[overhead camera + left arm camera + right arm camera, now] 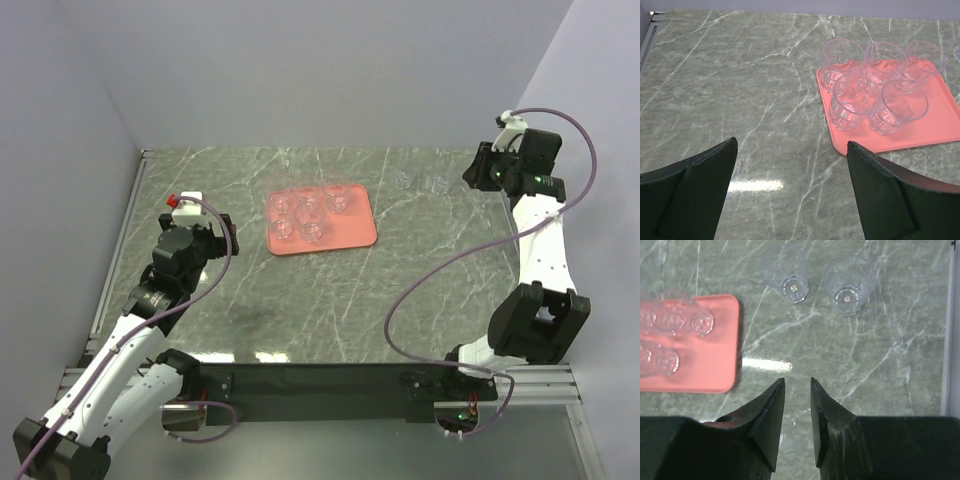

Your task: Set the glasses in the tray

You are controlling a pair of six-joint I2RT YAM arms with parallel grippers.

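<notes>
The right gripper (pixel 796 384) hangs empty, its jaws drawn almost together with only a thin slit between them. To take a glass round the outside it would, I judge, have to open first.

Just ahead of it, on the bare worktop (pixel 880 365), stand two of the glasses, apart from each other. One (pixel 789 274) is a little to the left of its line, the other (pixel 849 285) a little to the right. They are outside the tray (pixel 705 372), which lies off to this gripper's left. That is probably why this arm is posted here, since they are on its side.

The left gripper (pixel 791 147) is spread wide and holds nothing. Ahead and to its right is the tray's near corner, with five glasses huddled close together in the part nearest it. The tray's far side is bare, likely kept as room for the last two.

The glasses are clear and colourless, with faceted bases. On the tray they borrow its pink. On the veined grey-green stone they nearly vanish, given away by a rim and a bright spot in the base.
</notes>
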